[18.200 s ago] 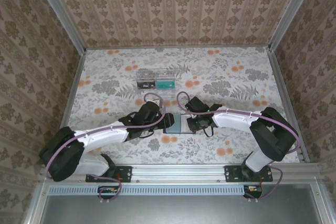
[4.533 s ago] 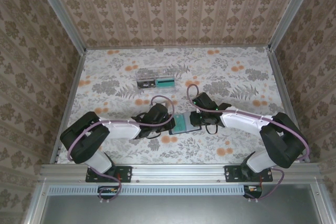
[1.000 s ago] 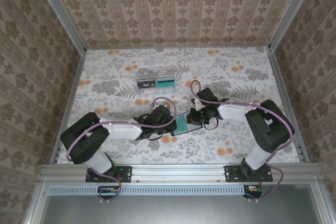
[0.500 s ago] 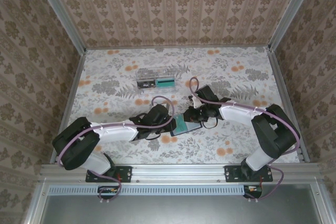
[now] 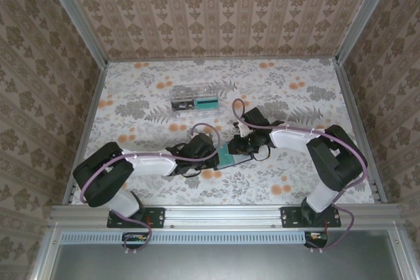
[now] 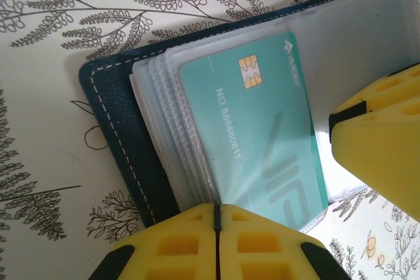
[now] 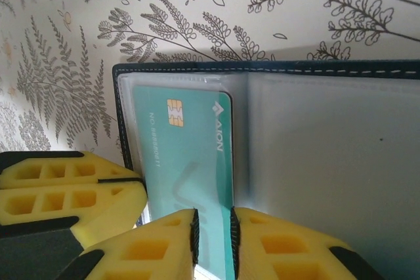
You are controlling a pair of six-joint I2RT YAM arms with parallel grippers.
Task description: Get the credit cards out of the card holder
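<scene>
Right gripper point(image 7: 211, 240) has cracked open, narrow gap over teal credit card point(image 7: 190, 155); left gripper point(image 6: 217, 227) closed tight at card holder point(image 6: 118, 136) edge.

One card holder point(image 6: 113, 119), one teal card point(image 6: 256, 139), one clear box point(image 5: 193, 98).

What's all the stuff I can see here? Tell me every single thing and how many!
Flowery tablecloth: one, cream with grey leaves and orange flowers, covering the table.
Clear plastic box: one, see-through with something teal and something dark inside, far middle of the table.
Flat dark folding card holder: one, dark cover with white stitching and clear sleeves, lying open between the grippers.
Teal plastic card with a gold chip: one, teal, inside a clear sleeve of the holder.
Left gripper: one, yellow fingers, shut on the holder's sleeve edge.
Right gripper: one, yellow fingers, slightly apart over the card's end.
</scene>
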